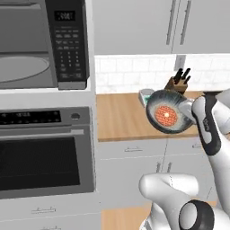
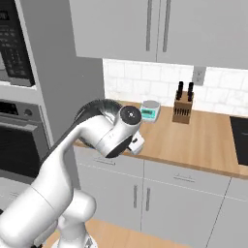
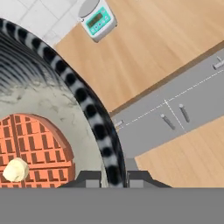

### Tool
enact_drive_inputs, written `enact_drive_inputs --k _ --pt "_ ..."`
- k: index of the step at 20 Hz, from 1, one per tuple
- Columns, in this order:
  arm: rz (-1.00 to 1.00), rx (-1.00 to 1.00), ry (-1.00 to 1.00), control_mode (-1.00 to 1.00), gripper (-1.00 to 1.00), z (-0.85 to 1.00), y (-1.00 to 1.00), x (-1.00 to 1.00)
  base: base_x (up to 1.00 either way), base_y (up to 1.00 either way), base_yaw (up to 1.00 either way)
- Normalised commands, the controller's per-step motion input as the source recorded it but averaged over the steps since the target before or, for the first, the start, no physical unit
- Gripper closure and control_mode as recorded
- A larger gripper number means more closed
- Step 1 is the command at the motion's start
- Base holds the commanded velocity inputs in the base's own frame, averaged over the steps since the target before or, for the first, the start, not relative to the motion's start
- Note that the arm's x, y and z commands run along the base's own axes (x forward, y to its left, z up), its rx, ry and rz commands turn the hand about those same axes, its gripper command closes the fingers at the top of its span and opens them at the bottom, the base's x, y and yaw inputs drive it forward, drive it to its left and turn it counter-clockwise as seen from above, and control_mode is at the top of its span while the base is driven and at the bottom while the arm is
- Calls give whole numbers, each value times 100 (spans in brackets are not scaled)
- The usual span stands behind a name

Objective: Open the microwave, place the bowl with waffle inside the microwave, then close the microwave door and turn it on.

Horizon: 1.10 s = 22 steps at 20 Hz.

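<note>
You can't read the microwave (image 1: 42, 45) keypad labels or display — too blurred. Your gripper (image 3: 114, 178) pinches the bowl (image 1: 168, 111) by its rim, held tilted above the desk (image 1: 121, 117) edge — waffle (image 1: 166, 115) inside, microwave door open.

Hand (image 3: 114, 178) pinches bowl (image 3: 83, 98) rim; waffle (image 3: 33, 148) inside, seemingly butter-topped.

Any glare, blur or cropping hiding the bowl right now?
Left base view: flat, even light, no glare; bowl and waffle sharp, tipped toward camera. Hand view: bowl cropped at the frame's left, rim between the gripper fingertips. Right base view: arm blocks the bowl.
</note>
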Motion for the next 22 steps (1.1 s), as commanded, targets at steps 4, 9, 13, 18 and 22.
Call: enact_drive_inputs --k 4,9,13,18,22 --pt "0 0 0 100 100 0 0 0 -90 46 5" --pt "0 0 0 100 100 0 0 0 -43 100 2" --pt "0 0 0 100 100 0 0 0 -3 100 0" --pt "0 0 0 100 100 0 0 0 0 100 -2" --pt "0 0 0 100 100 0 0 0 21 96 -18"
